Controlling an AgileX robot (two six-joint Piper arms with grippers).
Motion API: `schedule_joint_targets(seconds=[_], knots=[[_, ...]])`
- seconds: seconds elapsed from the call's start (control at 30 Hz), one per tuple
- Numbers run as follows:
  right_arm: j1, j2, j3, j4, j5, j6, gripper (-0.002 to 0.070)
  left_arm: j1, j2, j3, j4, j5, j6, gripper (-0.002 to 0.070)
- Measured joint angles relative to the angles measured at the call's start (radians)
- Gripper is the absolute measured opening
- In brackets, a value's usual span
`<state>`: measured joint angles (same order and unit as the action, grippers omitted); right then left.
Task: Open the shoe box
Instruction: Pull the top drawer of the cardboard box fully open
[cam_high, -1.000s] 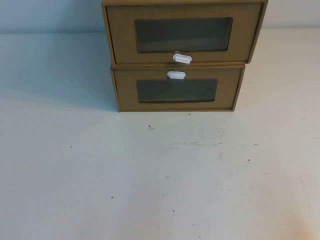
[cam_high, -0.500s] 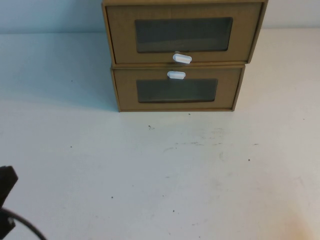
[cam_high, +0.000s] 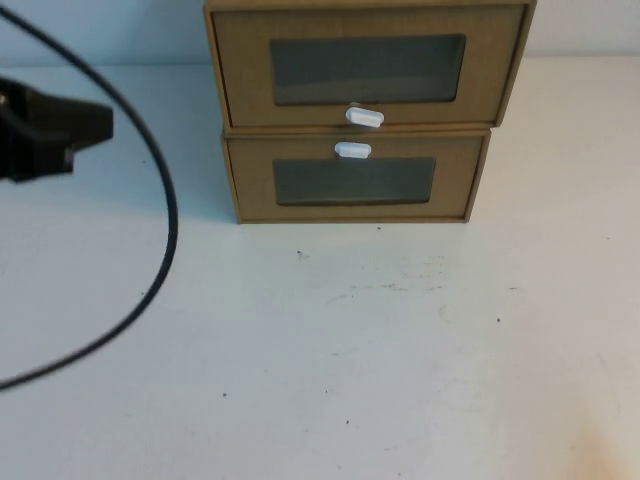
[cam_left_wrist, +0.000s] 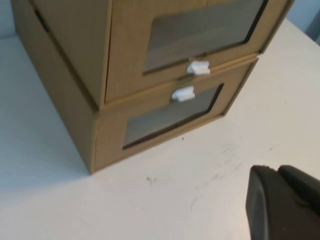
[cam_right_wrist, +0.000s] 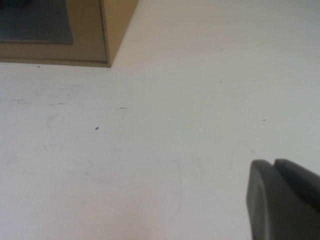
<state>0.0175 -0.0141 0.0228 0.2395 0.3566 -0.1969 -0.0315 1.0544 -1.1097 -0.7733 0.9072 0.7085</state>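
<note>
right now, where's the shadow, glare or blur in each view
High view: the boxes cast a soft shadow left over the table; the left gripper, at the left edge, is dark and blurred. Left wrist view: slightly soft, no glare. Right wrist view: even light; the right gripper, over the table, is a blurred dark shape.

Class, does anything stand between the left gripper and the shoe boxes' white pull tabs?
Nothing visible does. The left gripper hovers left of the shoe boxes, only bare table between it and the white pull tabs. The right gripper hangs well away from their right corner.
</note>
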Motion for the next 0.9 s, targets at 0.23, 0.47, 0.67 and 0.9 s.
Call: schedule_joint_targets(seconds=[0.23, 0.47, 0.67, 0.9], knots=[[0.000, 0.000, 0.000, 0.000, 0.000, 0.000, -0.0013, -0.095, 0.307, -0.376, -0.011, 0.042, 0.026, -0.0005], [0.000, 0.000, 0.000, 0.000, 0.000, 0.000, -0.0013, -0.201, 0.592, -0.758, -0.013, 0.052, 0.022, -0.0005], [0.000, 0.000, 0.000, 0.002, 0.000, 0.000, -0.0013, -0.240, 0.834, -1.056, -0.017, 0.057, -0.005, -0.0005], [0.000, 0.000, 0.000, 0.003, 0.000, 0.000, -0.0013, -0.267, 1.032, -1.247, -0.017, 0.061, -0.015, -0.0005]])
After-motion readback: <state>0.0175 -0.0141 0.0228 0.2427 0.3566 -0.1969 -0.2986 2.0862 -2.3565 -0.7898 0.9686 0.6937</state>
